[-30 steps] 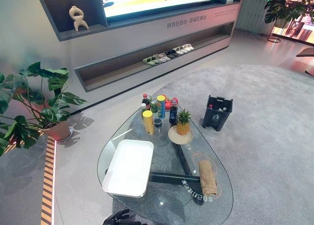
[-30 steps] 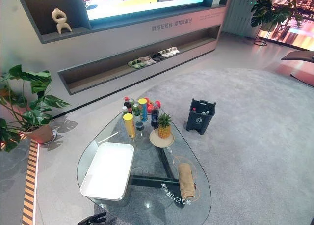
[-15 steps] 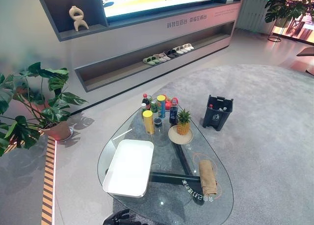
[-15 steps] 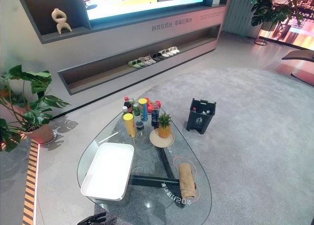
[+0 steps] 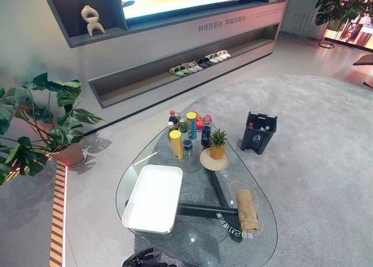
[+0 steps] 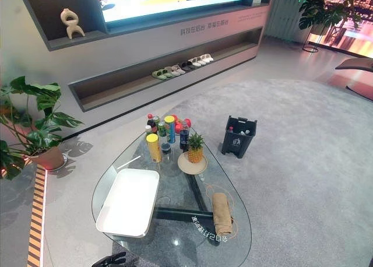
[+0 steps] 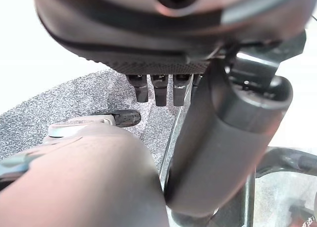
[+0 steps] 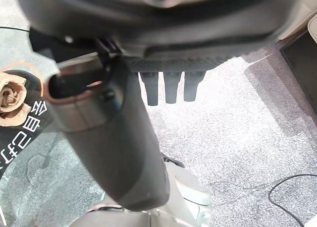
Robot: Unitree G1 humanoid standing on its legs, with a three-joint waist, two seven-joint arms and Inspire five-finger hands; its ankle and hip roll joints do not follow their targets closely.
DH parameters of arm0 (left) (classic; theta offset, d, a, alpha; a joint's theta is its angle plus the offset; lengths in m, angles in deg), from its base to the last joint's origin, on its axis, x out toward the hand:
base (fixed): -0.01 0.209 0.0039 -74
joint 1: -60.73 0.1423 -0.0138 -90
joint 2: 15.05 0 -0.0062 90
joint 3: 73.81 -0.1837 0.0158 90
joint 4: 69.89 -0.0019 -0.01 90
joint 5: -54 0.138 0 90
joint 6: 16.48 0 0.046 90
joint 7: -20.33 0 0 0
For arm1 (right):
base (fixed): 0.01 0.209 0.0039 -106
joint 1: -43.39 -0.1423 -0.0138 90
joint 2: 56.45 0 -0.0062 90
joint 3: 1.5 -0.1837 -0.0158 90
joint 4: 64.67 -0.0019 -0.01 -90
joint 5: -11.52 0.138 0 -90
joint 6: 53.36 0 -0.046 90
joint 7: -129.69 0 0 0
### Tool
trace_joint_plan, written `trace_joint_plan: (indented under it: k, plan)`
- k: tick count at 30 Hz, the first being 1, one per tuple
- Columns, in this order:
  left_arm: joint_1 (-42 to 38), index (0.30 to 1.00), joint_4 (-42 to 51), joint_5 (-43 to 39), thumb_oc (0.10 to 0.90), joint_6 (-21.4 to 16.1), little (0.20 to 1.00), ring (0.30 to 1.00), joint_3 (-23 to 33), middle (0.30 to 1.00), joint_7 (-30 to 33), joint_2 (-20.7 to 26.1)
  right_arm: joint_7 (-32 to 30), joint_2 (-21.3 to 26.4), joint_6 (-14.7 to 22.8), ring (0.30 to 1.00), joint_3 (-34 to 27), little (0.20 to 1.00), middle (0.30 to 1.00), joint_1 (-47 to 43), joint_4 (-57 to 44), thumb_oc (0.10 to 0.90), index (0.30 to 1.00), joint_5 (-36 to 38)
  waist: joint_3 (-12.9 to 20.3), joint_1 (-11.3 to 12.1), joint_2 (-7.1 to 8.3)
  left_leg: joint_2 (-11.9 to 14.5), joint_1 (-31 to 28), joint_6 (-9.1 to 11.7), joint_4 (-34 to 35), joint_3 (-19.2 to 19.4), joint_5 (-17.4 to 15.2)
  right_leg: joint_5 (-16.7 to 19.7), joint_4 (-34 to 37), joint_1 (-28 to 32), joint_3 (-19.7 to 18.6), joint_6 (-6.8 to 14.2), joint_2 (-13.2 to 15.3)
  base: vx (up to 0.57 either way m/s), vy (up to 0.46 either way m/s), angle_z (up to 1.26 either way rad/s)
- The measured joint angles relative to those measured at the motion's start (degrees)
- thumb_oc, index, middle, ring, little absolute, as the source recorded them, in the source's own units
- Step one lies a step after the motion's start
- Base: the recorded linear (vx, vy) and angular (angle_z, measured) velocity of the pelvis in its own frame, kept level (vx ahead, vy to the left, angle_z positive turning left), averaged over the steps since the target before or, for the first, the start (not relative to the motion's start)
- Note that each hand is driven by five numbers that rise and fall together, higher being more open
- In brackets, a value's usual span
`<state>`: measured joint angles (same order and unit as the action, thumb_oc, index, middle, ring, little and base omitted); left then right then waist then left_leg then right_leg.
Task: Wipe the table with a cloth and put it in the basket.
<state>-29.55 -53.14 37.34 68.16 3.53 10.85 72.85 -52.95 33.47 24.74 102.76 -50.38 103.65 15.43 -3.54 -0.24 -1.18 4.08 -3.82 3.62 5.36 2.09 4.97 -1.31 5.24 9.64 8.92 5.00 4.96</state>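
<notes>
A rolled tan cloth (image 5: 247,210) lies on the near right part of the glass table (image 5: 259,246), untouched. A white tray (image 5: 154,197) sits on the table's left half; a pineapple (image 5: 217,144) on a plate (image 5: 213,162) and a cluster of bottles and cans (image 5: 187,130) stand at the far end. A dark basket (image 5: 258,133) rests on the grey carpet beyond the table. My left hand (image 7: 218,138) and right hand (image 8: 114,133) hang relaxed, fingers loose, grasping nothing.

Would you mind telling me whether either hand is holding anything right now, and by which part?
Nothing is held. The left hand and right hand both hang open and empty; the rolled tan cloth lies untouched on the glass table.
</notes>
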Motion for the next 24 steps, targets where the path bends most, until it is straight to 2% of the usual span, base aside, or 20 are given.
trace_joint_plan:
  k: [8,15,18,20,24]
  plan:
    - [0.0,0.900,0.0,-0.4,0.800,0.0,0.900,0.900,0.2,0.900,0.3,0.0,-0.1,0.1,0.5,0.900,-0.6,0.900,0.900,0.0,0.0,0.800,0.900,0.0,-0.9,0.0,-0.29,0.0,0.2,0.2,0.0,0.0,-0.2,0.0,0.0,-0.3,0.0,0.0,0.0,0.01,0.003,0.00]
    - [-0.9,0.900,0.2,-1.7,0.800,-0.2,0.900,0.900,0.4,0.900,1.9,0.1,-0.5,0.9,1.7,0.900,-1.4,0.900,0.900,0.0,0.1,0.800,0.900,0.1,-2.4,-0.2,-1.08,0.0,3.1,0.3,-0.4,0.0,0.3,0.4,-0.1,-3.1,-0.1,0.0,-0.1,-0.04,0.010,0.00]
    - [-3.2,0.900,0.2,-3.4,0.800,-0.3,0.900,0.900,0.4,0.900,2.9,0.2,-1.1,2.5,2.7,0.900,-1.5,0.900,0.900,-1.4,0.1,0.800,0.900,0.7,-4.9,-0.2,-2.17,0.0,5.8,0.2,-0.4,-0.2,1.5,1.2,-0.4,-6.0,-0.2,-0.1,-0.2,-0.21,0.021,0.00]
    - [-7.1,0.900,0.2,-6.0,0.800,-0.4,0.900,0.900,0.4,0.900,4.3,0.3,-2.0,4.1,3.5,0.900,-1.5,0.900,0.900,-4.9,0.5,0.800,0.900,1.4,-9.3,-0.3,-3.41,0.0,9.3,0.3,-0.4,-0.7,3.2,2.9,-0.4,-8.9,-0.2,-0.2,-0.9,-0.14,0.006,0.05]
    - [-10.5,0.900,1.4,-8.5,0.800,-1.2,0.900,0.900,0.4,0.900,5.3,1.7,-2.7,4.6,5.0,0.900,-2.2,0.900,0.900,-9.2,0.5,0.800,0.900,4.5,-13.8,-1.3,-3.57,0.2,12.7,0.4,-0.4,-1.2,4.5,3.7,-0.4,-12.3,-0.2,-0.2,-1.4,-0.13,-0.001,0.02]
